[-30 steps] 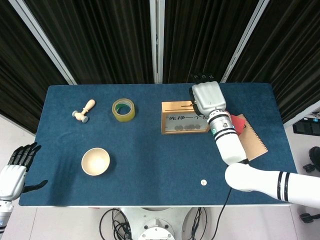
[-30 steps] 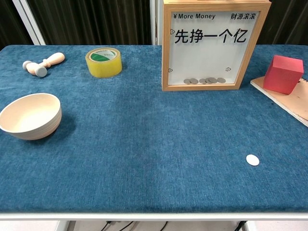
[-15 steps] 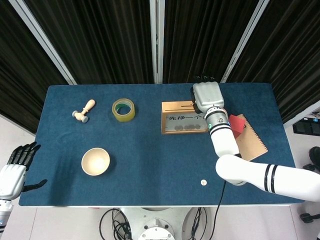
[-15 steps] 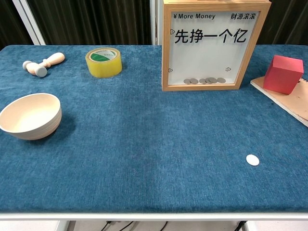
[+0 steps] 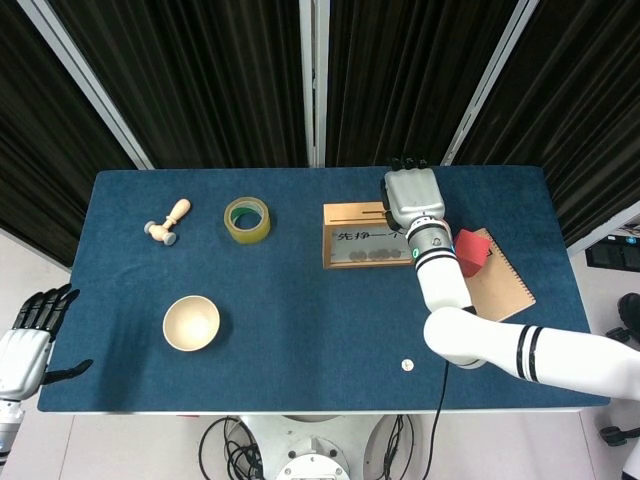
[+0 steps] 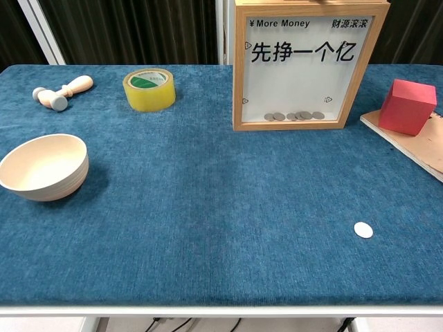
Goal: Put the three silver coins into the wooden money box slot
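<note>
- Head view: the right hand (image 5: 410, 193) hangs over the far right corner of the wooden money box (image 5: 367, 235), back of the hand up, with dark fingertips poking out past its far edge. Whether those fingers pinch anything I cannot tell from here.
- Head view: the money box stands right of the middle of the blue counter (image 5: 300, 330), its top slot facing up.
- Head view: one silver coin (image 5: 406, 365) lies alone near the front edge, well apart from the box and just beside the right arm's elbow.
- Head view: the left hand (image 5: 30, 335) sits off the counter at the near left corner, fingers spread and holding nothing.
- Head view: a red block (image 5: 469, 247) rests on a brown notebook (image 5: 503, 283) just right of the box.
- Head view: a roll of yellow tape (image 5: 246, 219) and a small wooden mallet (image 5: 168, 222) lie at the far left, with a wooden bowl (image 5: 191, 322) nearer.
- Chest view: neither hand shows.
- Chest view: the money box (image 6: 306, 66) faces us with a clear front pane, and a row of coins (image 6: 297, 115) lies inside on its floor.
- Chest view: the loose coin (image 6: 363, 229) lies flat on the near right of the counter (image 6: 208, 207).
- Chest view: the red block (image 6: 407, 106) sits on the notebook (image 6: 422, 145) at the right edge.
- Chest view: the tape (image 6: 149, 89) and mallet (image 6: 61, 92) lie far left, and the bowl (image 6: 43, 167) stands upright at near left.
</note>
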`<action>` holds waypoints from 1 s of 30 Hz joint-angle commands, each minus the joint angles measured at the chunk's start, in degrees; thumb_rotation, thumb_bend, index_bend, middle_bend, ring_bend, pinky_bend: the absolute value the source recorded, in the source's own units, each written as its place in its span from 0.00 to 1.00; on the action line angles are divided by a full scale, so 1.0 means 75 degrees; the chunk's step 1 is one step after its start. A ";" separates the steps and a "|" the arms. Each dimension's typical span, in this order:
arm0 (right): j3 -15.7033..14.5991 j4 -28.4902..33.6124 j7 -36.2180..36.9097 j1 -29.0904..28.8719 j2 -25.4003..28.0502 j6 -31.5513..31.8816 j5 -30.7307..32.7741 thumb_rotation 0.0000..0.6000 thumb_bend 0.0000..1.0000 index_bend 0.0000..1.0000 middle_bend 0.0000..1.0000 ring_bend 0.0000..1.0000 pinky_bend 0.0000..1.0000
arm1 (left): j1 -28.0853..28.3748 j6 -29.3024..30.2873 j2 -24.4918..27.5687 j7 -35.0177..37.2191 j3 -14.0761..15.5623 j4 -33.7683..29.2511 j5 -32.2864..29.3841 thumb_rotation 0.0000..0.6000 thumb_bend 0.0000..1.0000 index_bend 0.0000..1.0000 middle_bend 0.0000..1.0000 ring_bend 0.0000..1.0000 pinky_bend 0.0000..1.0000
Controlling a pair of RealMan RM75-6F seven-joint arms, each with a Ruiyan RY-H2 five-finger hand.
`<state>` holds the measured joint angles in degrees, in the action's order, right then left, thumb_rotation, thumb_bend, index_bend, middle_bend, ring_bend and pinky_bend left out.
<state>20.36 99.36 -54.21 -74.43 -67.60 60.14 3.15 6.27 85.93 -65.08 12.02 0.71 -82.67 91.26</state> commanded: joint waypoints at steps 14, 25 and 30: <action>-0.0102 -0.0186 0.0222 -0.0050 -0.0178 0.0034 -0.0139 1.00 0.44 0.82 0.09 0.00 0.00 | -0.0012 -0.0006 0.0033 0.0111 -0.0005 0.0017 -0.0025 1.00 0.00 0.01 0.00 0.00 0.00; -0.0196 -0.0200 0.0221 -0.0061 -0.0150 -0.0002 -0.0092 1.00 0.44 0.82 0.09 0.00 0.00 | -0.0006 -0.0037 0.0016 0.0100 -0.0001 0.0027 -0.0030 1.00 0.00 0.01 0.00 0.00 0.00; -0.0201 -0.0249 0.0282 -0.0059 -0.0172 -0.0026 -0.0136 1.00 0.44 0.78 0.09 0.00 0.00 | -0.0011 -0.0027 0.0022 0.0110 -0.0008 0.0029 -0.0036 1.00 0.00 0.01 0.00 0.00 0.00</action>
<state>18.85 97.53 -52.15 -74.88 -68.87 59.96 2.18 6.19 85.72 -64.92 12.85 0.65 -82.45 90.99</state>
